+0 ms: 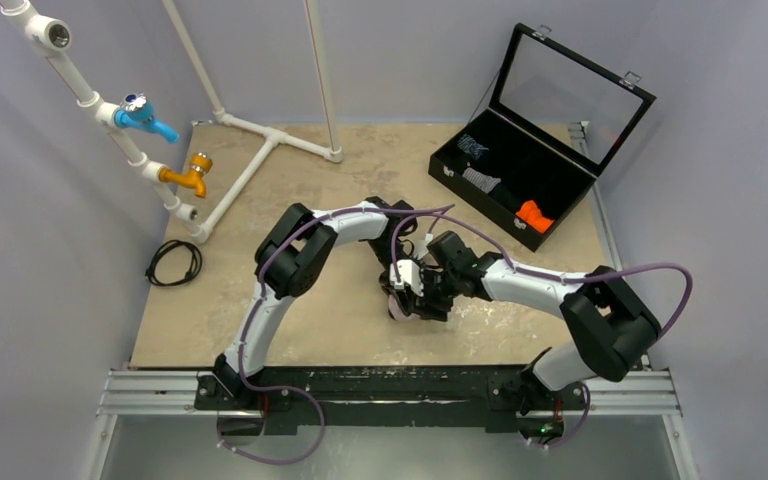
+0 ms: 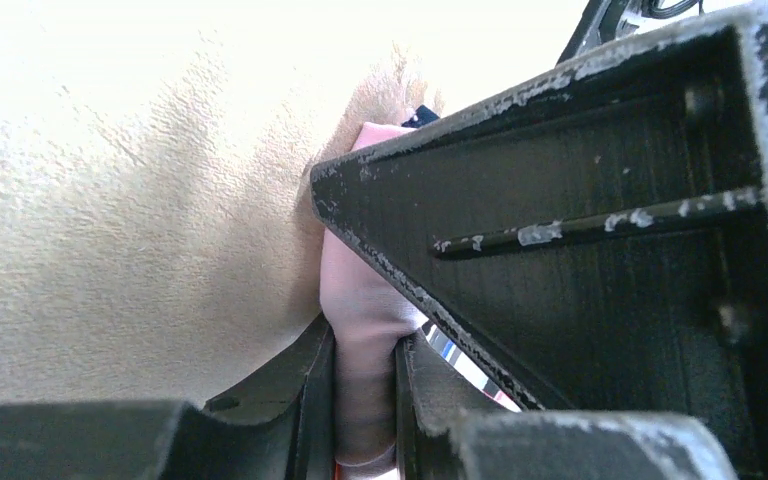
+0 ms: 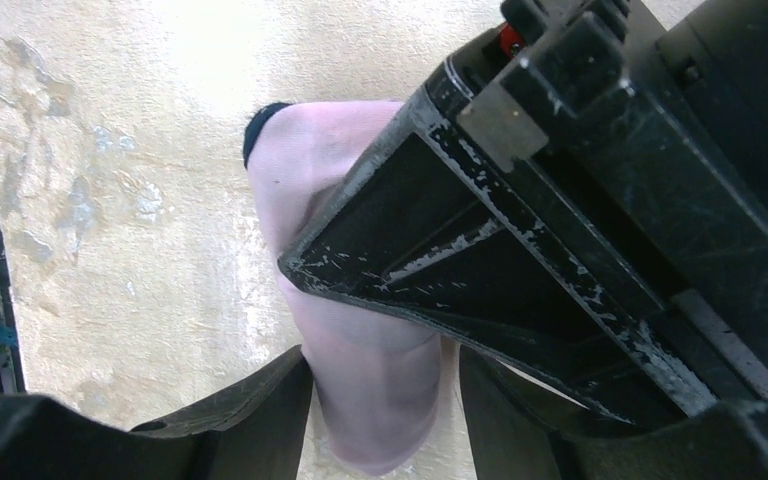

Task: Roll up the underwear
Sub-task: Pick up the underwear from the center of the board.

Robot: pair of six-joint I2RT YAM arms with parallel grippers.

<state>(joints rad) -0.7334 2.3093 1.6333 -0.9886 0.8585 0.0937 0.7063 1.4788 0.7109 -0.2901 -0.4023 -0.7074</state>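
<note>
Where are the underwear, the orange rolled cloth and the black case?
underwear (image 3: 300,180): right wrist view, pink fabric below the navy trim.
orange rolled cloth (image 1: 534,215): top external view, its middle.
black case (image 1: 480,203): top external view, front wall.

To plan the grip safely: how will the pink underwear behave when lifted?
Probably floppy: the underwear bunches where the left end effector pinches it. Likely light, since the fabric looks thin. It may sag or unfold outside the grip.
</note>
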